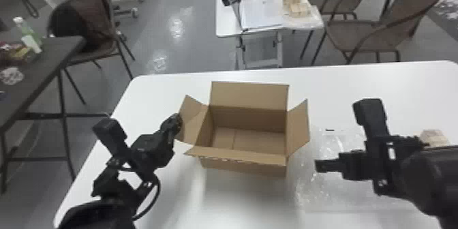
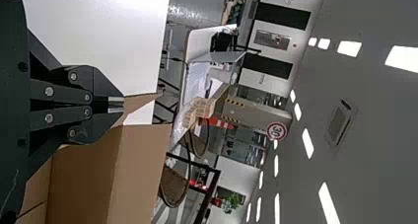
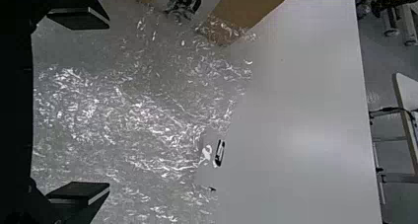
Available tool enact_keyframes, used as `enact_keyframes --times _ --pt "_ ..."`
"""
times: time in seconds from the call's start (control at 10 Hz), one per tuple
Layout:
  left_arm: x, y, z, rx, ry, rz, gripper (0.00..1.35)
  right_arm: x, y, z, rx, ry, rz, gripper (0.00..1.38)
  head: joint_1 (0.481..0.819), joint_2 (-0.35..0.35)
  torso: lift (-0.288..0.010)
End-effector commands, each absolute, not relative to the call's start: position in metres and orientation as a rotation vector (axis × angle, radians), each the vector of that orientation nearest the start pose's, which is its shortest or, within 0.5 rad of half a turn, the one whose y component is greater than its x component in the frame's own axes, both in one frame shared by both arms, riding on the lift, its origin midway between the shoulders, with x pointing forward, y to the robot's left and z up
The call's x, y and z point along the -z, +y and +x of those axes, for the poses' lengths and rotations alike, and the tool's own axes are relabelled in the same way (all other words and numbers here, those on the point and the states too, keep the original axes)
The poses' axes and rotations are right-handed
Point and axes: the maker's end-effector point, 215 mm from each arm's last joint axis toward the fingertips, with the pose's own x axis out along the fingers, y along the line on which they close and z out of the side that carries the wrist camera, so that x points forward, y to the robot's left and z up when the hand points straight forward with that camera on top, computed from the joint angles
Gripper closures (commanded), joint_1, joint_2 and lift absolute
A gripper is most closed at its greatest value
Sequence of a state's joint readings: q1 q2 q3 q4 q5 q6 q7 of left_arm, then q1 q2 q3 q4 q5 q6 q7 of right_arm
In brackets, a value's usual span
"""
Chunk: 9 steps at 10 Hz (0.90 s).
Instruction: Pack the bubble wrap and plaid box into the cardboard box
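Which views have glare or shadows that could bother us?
Head view: reflections on the grey floor, pale sheen on the white table, shadow inside the cardboard box. Right wrist view: scattered glints across the bubble wrap, likely the most troublesome. Left wrist view: bright white ceiling lights.

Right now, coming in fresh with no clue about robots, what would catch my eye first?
Probably the cardboard box, standing open in the middle of the white table, its four flaps spread. Then the machinery: the black left end effector at the box's left side, and the open right end effector above glinting bubble wrap laid out right of the box.
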<state>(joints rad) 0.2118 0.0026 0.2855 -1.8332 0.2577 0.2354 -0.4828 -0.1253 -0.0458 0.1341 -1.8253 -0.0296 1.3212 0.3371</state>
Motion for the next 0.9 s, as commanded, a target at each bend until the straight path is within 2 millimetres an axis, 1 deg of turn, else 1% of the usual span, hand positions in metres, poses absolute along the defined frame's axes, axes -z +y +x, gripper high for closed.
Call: enact_keyframes --times 0.0,0.1,0.2,0.3,0.4,0.5,0.6,0.7,0.8 --pt "0.354 0.281 0.514 0.231 0.088 -0.243 1.21 0.484 -0.13 0.478 -0.403 1.013 0.041 0.14 0.695 0.183 -0.121" --pt "0.354 0.283 0.513 0.227 0.086 -0.246 1.21 0.484 -0.139 0.477 -0.395 1.03 0.029 0.18 0.695 0.179 -0.121" --pt "0.354 0.284 0.513 0.228 0.087 -0.241 1.21 0.487 -0.146 0.473 -0.394 1.055 0.025 0.33 0.695 0.173 -0.121" --pt "0.354 0.283 0.514 0.232 0.088 -0.241 1.21 0.494 -0.15 0.467 -0.405 1.096 0.029 0.55 0.695 0.165 -0.121" --pt "0.355 0.283 0.514 0.232 0.089 -0.243 1.21 0.497 -0.155 0.463 -0.417 1.126 0.018 0.55 0.695 0.162 -0.121" --pt "0.355 0.281 0.514 0.235 0.09 -0.247 1.21 0.496 -0.161 0.461 -0.433 1.154 -0.017 0.49 0.695 0.16 -0.121" --pt "0.356 0.281 0.515 0.236 0.091 -0.25 1.21 0.494 -0.167 0.459 -0.45 1.173 -0.05 0.57 0.695 0.16 -0.121" --pt "0.356 0.281 0.514 0.236 0.093 -0.248 1.21 0.49 -0.179 0.458 -0.452 1.187 -0.084 0.83 0.695 0.156 -0.121" --pt "0.357 0.281 0.514 0.236 0.093 -0.25 1.21 0.491 -0.194 0.458 -0.451 1.191 -0.108 0.96 0.695 0.148 -0.121"
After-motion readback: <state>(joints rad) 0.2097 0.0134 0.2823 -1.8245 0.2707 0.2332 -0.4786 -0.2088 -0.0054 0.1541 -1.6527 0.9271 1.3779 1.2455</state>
